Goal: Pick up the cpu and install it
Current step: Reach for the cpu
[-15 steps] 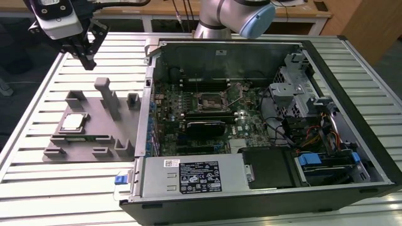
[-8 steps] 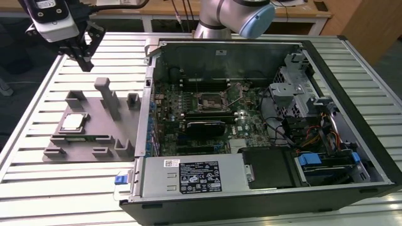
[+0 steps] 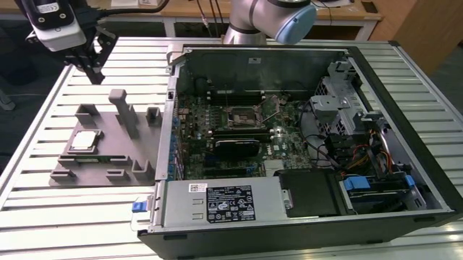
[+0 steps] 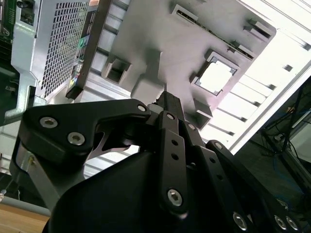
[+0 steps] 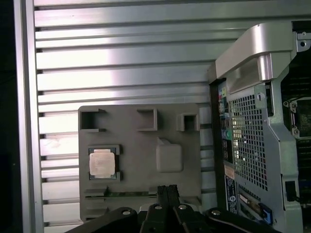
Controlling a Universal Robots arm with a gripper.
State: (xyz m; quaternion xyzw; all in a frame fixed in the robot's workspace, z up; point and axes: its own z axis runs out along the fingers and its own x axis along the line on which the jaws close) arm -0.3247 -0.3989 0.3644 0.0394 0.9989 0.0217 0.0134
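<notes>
One black gripper (image 3: pixel 92 67), its fingers (image 5: pixel 164 192) pressed together and empty, hangs apart from the small silvery square cpu (image 3: pixel 84 141) seated in the grey plastic tray (image 3: pixel 116 146) below it, so the pick-up seems barely started and calls for spread fingers first.

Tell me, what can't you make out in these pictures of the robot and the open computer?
- Exterior view: the processor socket is too small to tell whether it is empty.
- Second wrist view: the cpu is washed out by glare.
- First wrist view: the tool covers part of the grey tray at its edge.
- Exterior view: the arm is cut off by the top edge.
</notes>
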